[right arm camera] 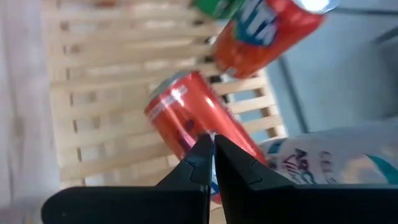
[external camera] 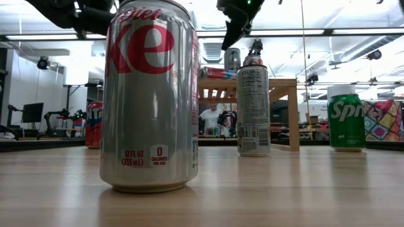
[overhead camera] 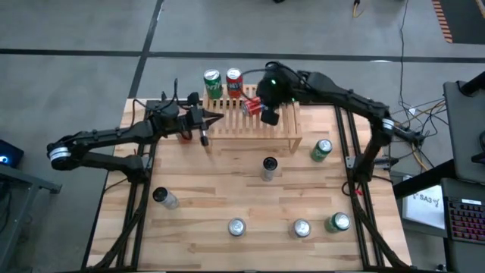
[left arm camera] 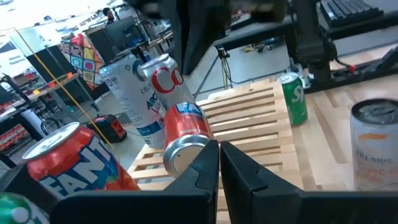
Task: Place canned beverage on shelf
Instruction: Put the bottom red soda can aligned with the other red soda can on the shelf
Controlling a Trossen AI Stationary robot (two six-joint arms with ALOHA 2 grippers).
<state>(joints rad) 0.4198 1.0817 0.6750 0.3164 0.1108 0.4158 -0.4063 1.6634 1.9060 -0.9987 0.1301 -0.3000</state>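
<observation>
High view: both jaws pressed together (red can [overhead camera: 251, 106] seemingly toppled) over shelf [overhead camera: 292, 129].

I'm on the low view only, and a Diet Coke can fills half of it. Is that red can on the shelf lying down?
Observer: Yes. The red can lies on its side across the slats of the shelf.
Operator: Does either gripper hold it?
Observer: No. The right gripper is over it with its fingers shut, gripping nothing.
Operator: And the left one?
Observer: The left gripper is shut too, by the shelf's left end, pointing toward that can's end.
</observation>
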